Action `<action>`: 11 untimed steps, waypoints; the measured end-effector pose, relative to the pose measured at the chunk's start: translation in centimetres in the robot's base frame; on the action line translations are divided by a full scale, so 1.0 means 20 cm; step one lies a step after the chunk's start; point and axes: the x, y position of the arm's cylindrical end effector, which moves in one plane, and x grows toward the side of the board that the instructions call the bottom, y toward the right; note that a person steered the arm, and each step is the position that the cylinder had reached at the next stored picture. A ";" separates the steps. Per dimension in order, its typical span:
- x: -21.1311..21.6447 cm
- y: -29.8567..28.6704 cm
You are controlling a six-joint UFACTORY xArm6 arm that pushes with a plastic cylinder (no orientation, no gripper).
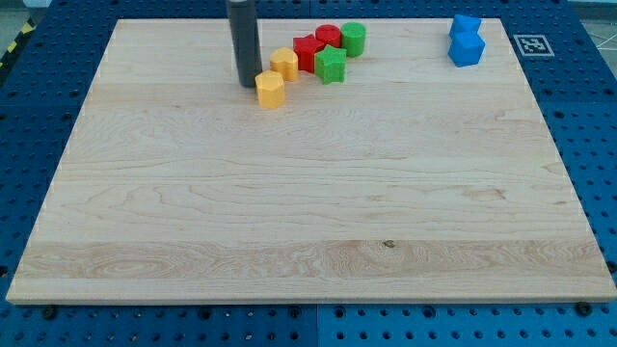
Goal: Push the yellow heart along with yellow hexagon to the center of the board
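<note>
Near the view's top, left of the block cluster, the dark rod came straight down onto the counter [289, 222], and its tip [248, 85] rested on the wood. This arm carried no pincer, only the rod, so nothing was gripped or held; the tip merely stood on the surface.

Just to the tip's right, and slightly toward the view's bottom, sat a yellow block [271, 89]; it lay so close that whether it touched the rod could not be told. Its shape was plain from this angle: the hexagon. A second yellow block [284, 64] stood just above and to the right of the first, nearly touching it, and was the heart.

Further right came the rest of the cluster. A red block [307, 50] sat just beside the upper yellow one, with a second red block [328, 36], seemingly round, behind it toward the view's top. A green star-like block [331, 65] stood in front of the reds, and a green cylinder [354, 39] closed the group on the right.

Both yellow blocks lay well up and left of the board's middle. Well apart, near the top right corner, two blue blocks [466, 41] stood pressed together, one behind the other.
</note>
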 end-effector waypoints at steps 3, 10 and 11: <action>-0.43 -0.05; -0.27 0.23; -0.07 0.23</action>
